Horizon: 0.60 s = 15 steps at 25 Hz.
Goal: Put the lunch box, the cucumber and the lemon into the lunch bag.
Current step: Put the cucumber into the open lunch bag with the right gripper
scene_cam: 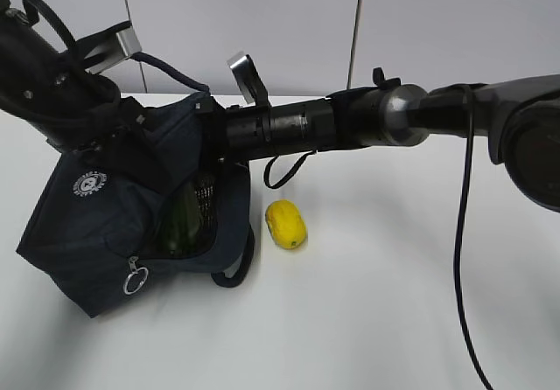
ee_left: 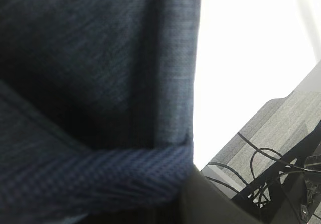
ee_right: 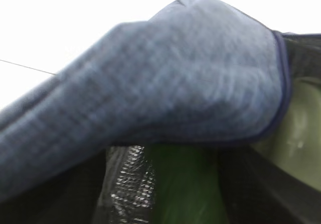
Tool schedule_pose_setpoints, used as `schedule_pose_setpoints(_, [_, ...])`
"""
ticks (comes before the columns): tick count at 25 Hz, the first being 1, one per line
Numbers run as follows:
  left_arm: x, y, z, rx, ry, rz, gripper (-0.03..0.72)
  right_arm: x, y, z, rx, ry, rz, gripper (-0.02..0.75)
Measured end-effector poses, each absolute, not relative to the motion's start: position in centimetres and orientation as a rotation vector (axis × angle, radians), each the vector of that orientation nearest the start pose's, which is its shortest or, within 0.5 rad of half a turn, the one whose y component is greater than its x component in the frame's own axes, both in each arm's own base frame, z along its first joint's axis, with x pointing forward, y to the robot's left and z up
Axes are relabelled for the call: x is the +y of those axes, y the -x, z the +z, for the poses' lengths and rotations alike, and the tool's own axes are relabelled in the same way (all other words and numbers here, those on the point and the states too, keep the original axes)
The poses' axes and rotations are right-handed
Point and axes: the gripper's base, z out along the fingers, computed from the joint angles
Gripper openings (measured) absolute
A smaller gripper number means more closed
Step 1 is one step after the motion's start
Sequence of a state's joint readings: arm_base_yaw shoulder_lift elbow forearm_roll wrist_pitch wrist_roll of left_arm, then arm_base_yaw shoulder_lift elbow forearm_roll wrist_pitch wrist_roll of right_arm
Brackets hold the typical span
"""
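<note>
The lunch bag (scene_cam: 96,224) lies tipped on its side on the white table (scene_cam: 394,302), its mouth turned toward the right so that things can go in sideways. Inside the opening you can see the cucumber (scene_cam: 185,224), dark green and standing roughly on end, and in the right wrist view a pale green surface at the right edge that is probably the lunch box (ee_right: 301,138) lid. So 2 of the 3 items appear to be bagged already.

The lemon (scene_cam: 286,224) is the 1 item outside — it rests on the table just beside the bag's mouth, touching nothing.

The right arm (scene_cam: 350,128) reaches across the middle and its gripper end disappears at the bag's upper flap. The right gripper is open; its wrist camera shows only blue fabric draped close over the lens, which suggests it is propping the flap to keep the mouth open.

The left arm (scene_cam: 52,75) bears on the bag's top rear corner, apparently steadying it (its wrist view is filled with navy cloth). The left gripper's fingers are hidden, so its state cannot be told.

The zipper ring pull (scene_cam: 135,281) hangs at the bag's lower front edge.
</note>
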<state>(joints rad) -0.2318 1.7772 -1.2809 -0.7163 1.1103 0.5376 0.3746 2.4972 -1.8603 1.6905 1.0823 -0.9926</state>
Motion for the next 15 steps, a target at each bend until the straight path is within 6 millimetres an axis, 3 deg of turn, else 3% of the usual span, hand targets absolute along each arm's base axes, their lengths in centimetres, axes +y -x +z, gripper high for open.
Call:
schedule_pose_setpoints(9, [-13.3, -32.5, 24.0, 2.773, -0.639, -0.948, -0.008, 25.7, -44.9, 13.8, 2.116, 0.391, 1.833, 0.536])
schedule_pose_setpoints(15, [-13.3, -32.5, 24.0, 2.774, -0.64, -0.949, -0.008, 22.3, -45.5, 13.7, 2.271, 0.457, 1.71, 0.505])
